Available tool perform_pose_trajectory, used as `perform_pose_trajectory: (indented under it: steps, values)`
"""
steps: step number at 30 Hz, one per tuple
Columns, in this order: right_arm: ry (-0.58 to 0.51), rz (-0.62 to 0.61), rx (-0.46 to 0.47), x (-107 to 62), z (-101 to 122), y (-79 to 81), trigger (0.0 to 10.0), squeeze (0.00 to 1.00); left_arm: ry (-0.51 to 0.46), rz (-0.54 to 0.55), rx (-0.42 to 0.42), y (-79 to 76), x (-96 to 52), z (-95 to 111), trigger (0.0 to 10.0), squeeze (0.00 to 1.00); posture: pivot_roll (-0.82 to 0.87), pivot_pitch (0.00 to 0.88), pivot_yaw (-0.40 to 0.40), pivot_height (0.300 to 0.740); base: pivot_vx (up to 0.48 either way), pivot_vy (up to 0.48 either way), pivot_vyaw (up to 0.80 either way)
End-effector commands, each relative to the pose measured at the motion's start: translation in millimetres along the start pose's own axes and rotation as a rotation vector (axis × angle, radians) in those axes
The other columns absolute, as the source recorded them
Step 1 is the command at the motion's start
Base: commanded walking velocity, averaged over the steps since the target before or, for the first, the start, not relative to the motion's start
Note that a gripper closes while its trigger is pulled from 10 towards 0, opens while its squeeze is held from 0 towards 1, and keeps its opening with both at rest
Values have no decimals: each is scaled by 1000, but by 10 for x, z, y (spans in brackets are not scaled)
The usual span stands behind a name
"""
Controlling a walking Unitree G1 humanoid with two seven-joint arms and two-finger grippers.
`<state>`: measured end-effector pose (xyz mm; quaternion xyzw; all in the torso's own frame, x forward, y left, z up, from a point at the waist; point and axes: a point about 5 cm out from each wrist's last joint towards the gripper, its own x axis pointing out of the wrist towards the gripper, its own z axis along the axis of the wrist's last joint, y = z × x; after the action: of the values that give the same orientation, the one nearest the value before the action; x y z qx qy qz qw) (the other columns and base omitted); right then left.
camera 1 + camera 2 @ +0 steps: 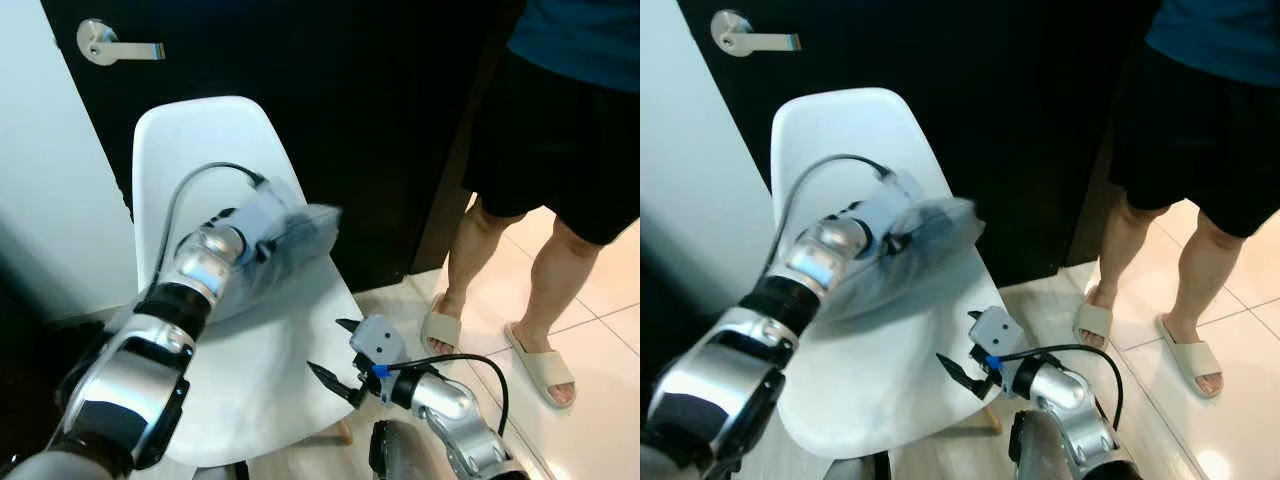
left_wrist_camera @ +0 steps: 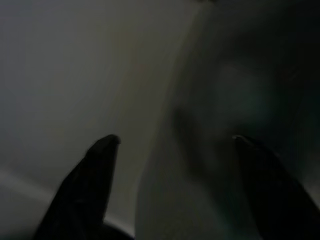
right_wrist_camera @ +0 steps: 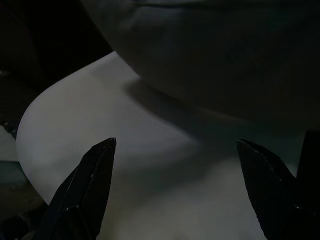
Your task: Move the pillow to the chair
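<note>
A grey-blue pillow [image 1: 290, 240] is moving above the seat of the white chair [image 1: 205, 140], near its backrest. My left arm reaches over the seat, and its wrist [image 1: 215, 255] is pressed up against the pillow. In the left wrist view the left gripper [image 2: 175, 142] is open, and the blurred pillow [image 2: 235, 100] lies just ahead between its fingers. My right gripper [image 1: 328, 346] hovers open at the seat's front right edge, pointing at the seat [image 3: 125, 145] below the pillow [image 3: 225, 55].
A person in dark shorts and beige slippers [image 1: 545, 365] stands on the tiled floor to the right of the chair. A black door [image 1: 350, 90] with a silver handle [image 1: 105, 45] is behind the chair. A white wall lies to the left.
</note>
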<state>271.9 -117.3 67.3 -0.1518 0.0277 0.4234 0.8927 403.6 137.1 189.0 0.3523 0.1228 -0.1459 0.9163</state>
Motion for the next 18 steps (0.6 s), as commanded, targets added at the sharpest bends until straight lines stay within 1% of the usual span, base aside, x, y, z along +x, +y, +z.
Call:
perform_pose_trajectory:
  steps: [1, 2, 3, 4, 5, 6, 7, 8, 9, 10, 11, 12, 13, 14, 15, 16, 17, 18]
  values:
    - [1, 2, 0, 6, -6, 19, 10000, 0, 4, -46, -360, 17, -16, -59, 10000, 0, 51, 40, -1, 592, 0, 0, 0]
    - [3, -2, -1, 0, -11, 12, 10000, 0, 67, 127, -10, 210, -65, -193, 10000, 0, 52, 42, -2, 592, 0, 0, 0]
    - [4, -2, -2, -1, -15, 10, 10000, 0, 81, 85, -51, 213, -74, -261, 10000, 0, 56, 41, -4, 592, 0, 0, 0]
    - [5, -2, -1, -2, -17, 9, 10000, 0, 66, -31, -419, 143, -68, -262, 10000, 0, 58, 40, -5, 592, 0, 0, 0]
    - [5, -2, -1, -2, -17, 9, 10000, 0, 66, -31, -419, 143, -68, -262, 10000, 0, 58, 40, -5, 592, 0, 0, 0]
    - [7, 2, -2, 0, -20, 15, 10000, 0, 107, -14, -286, 128, -69, -369, 10000, 0, 52, 43, -5, 592, 0, 0, 0]
    - [7, 2, -2, 0, -20, 15, 10000, 0, 107, -14, -286, 128, -69, -369, 10000, 0, 52, 43, -5, 592, 0, 0, 0]
    - [9, 5, -6, -2, -22, 17, 10000, 0, 148, 66, 76, 178, -74, -433, 10000, 0, 60, 43, -7, 592, 0, 0, 0]
    - [9, 6, -6, -3, -21, 16, 10000, 0, 138, 22, -42, 121, -66, -451, 10000, 0, 60, 43, -8, 592, 0, 0, 0]
    - [9, 5, -6, -2, -20, 16, 10000, 0, 107, -23, -232, 88, -65, -432, 10000, 0, 54, 45, -7, 592, 0, 0, 0]
    - [9, 5, -8, -6, -20, 11, 10000, 0, 101, 2, -102, 80, -67, -431, 10000, 0, 53, 47, -8, 592, 0, 0, 0]
    - [10, 5, -10, -8, -19, 6, 10000, 0, 90, 4, 34, 63, -70, -437, 10000, 0, 55, 47, -9, 592, 0, 0, 0]
    - [7, 0, -6, -5, -13, -2, 10000, 0, 61, -17, -133, 27, -64, -390, 10000, 0, 56, 49, -8, 592, 0, 0, 0]
    - [5, -3, -4, 0, -6, -5, 10000, 0, 26, -54, -356, -8, -62, -342, 10000, 0, 49, 50, -5, 592, 0, 0, 0]
    - [4, -2, -8, 6, 1, -3, 10000, 0, -5, -67, -436, -15, -73, -334, 10000, 0, 43, 51, -3, 592, 0, 0, 0]
    - [4, -2, -12, 9, 4, -2, 10000, 0, -19, -63, -453, -12, -84, -335, 10000, 0, 43, 51, -3, 592, 0, 0, 0]
    - [2, -4, -10, 9, 8, -2, 10000, 0, -38, -14, -272, 9, -104, -350, 10000, 0, 48, 50, -6, 592, 0, 0, 0]
    - [0, -7, -9, 8, 9, -1, 10000, 0, -59, 13, -233, -4, -122, -366, 10000, 0, 47, 51, -6, 592, 0, 0, 0]
